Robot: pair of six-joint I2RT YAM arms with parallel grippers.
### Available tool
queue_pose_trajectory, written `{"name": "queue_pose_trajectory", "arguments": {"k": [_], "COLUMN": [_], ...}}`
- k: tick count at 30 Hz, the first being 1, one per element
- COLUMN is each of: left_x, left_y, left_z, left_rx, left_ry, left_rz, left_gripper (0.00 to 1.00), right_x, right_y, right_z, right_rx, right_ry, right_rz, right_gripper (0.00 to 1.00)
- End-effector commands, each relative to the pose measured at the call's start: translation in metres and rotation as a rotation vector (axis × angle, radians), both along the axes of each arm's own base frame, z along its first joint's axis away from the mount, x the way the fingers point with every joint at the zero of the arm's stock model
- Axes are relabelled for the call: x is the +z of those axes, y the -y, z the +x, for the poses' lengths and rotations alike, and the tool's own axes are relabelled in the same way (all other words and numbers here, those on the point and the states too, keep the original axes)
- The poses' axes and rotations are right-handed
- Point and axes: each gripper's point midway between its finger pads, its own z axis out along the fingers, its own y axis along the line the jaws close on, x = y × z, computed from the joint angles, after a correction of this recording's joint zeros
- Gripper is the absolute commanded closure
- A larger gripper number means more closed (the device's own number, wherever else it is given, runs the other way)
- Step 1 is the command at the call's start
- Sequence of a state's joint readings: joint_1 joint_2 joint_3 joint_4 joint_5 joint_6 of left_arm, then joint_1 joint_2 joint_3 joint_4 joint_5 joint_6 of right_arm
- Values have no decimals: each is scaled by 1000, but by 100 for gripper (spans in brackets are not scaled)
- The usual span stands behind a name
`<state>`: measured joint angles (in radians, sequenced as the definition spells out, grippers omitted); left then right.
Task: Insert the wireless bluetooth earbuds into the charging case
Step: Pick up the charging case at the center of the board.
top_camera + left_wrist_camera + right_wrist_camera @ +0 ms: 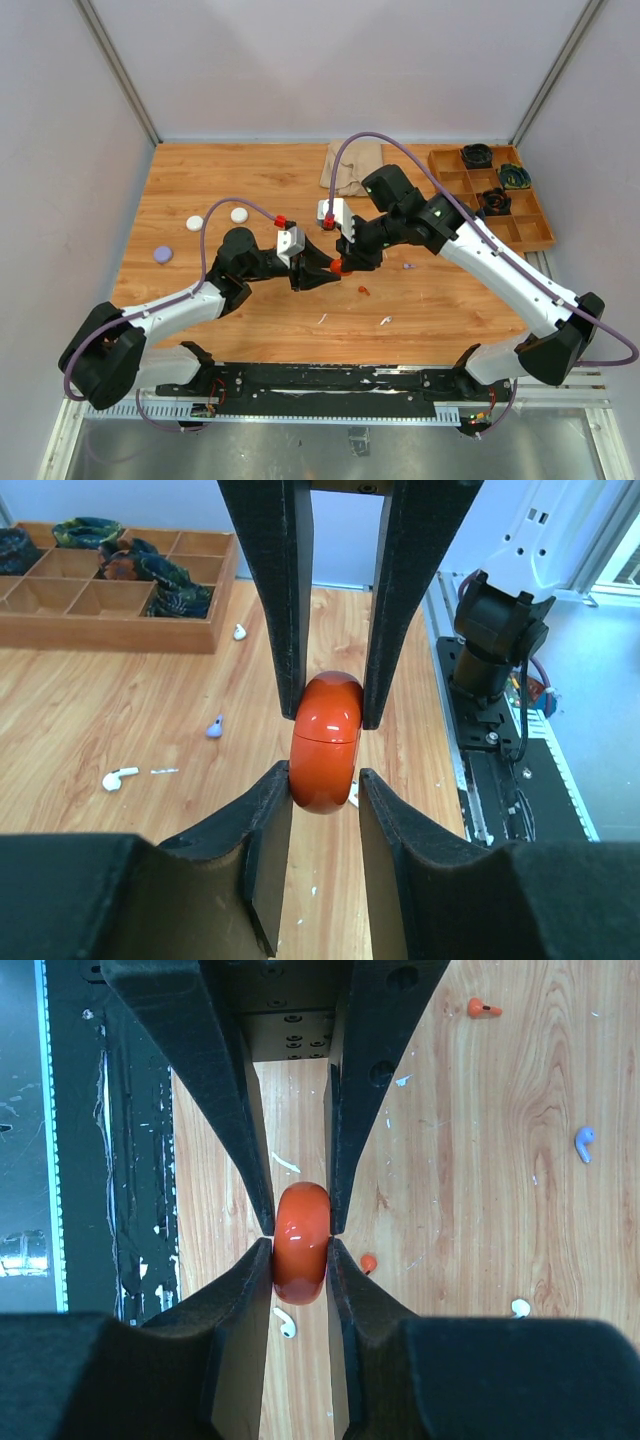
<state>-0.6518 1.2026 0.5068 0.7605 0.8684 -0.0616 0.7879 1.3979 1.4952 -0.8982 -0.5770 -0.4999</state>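
Two robot arms meet above the middle of a wooden table (200, 310), the right one clamped on a glossy red charging case (342, 266) held in the air between them. The left gripper (324, 774) is around one end of the case, its fingers (268, 815) not yet closed on the shell. The right gripper (300, 1248) grips the other end from the opposite direction, its pads tight on the case. A seam runs across the case, and its lid sits closed.

The earbuds lie loose on the wood around the meeting point: a red earbud (365, 290) just below the grippers, a purple earbud (408, 265) beside the right arm, and a white earbud (385, 321) nearer the arms' bases. All three are apart from the case and from each other.

On the left of the table, well away from the grippers, rest a white puck (195, 222), a second white puck (239, 214) and a purple puck (163, 254). A wooden compartment tray (452, 182) sits at the far right corner, with dark bundles (476, 155) in three of its compartments. A tan cloth (350, 165) lies at the far edge, behind the right arm
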Motion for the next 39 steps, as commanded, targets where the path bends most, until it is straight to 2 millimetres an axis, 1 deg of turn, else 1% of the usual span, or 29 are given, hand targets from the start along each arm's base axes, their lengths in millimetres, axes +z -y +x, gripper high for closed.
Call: {"name": "queue_pose_trajectory", "arguments": {"k": [1, 6, 23, 27, 30, 31, 33, 34, 36, 38, 39], "left_x": [19, 21, 19, 20, 22, 22, 24, 24, 23, 25, 23], "left_y": [5, 6, 8, 8, 8, 8, 7, 6, 4, 1, -1], "left_z": [1, -1, -5, -5, -7, -7, -7, -7, -6, -4, -3], "left_rx": [-8, -18, -44, -45, -51, -49, -45, -37, -12, 24, 40], "left_ry": [36, 27, 14, 16, 17, 18, 22, 22, 22, 26, 13], "left_rz": [-39, -44, -40, -42, -45, -47, -55, -62, -78, -111, -120], "left_gripper": [64, 66, 67, 72, 82, 87, 97, 100, 100, 100, 100], "right_x": [10, 8, 5, 5, 4, 3, 3, 3, 5, 8, 10], "right_y": [-8, -9, -13, -14, -14, -15, -15, -16, -15, -14, -13], "right_z": [-3, -2, 1, 2, 4, 4, 5, 6, 7, 9, 10], "right_rx": [42, 42, 43, 40, 37, 37, 36, 35, 28, 19, 13], "right_ry": [31, 33, 42, 47, 51, 52, 58, 64, 77, 98, 109], "right_rz": [23, 18, 13, 13, 12, 12, 17, 20, 26, 34, 37], "right_gripper": [99, 99, 99, 99, 99, 97, 91, 86, 76, 62, 56]}}
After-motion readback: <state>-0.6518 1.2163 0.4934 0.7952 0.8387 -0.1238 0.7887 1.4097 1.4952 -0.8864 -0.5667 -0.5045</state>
